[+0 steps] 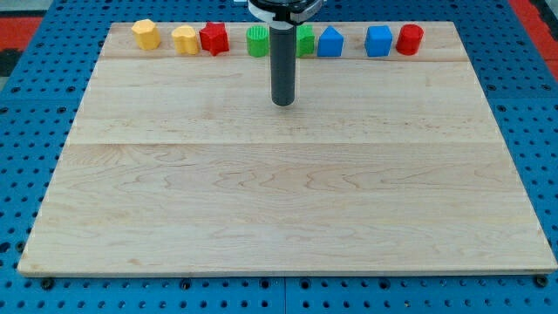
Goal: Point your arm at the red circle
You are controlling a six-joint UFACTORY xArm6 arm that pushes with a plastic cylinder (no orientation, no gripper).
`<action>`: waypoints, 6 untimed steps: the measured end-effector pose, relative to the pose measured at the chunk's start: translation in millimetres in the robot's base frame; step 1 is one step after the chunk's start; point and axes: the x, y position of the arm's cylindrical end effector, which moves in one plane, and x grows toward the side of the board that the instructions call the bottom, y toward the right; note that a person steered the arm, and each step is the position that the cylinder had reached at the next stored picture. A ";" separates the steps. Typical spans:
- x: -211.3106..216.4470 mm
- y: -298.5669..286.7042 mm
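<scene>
Red circle, the target, is being shown at the far right end of the block row along the view's top edge of the bench, just beside the blue block. The rod is being held upright, my tip being rested below the green blocks, well apart from the target, which is lying to the view's right and slightly upward. No fingers are being carried, so nothing is being pinched.

view: single camera | angle: high, tilted down from the board's bottom edge | range: whole board framed
</scene>
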 end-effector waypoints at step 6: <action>-44.7 243.9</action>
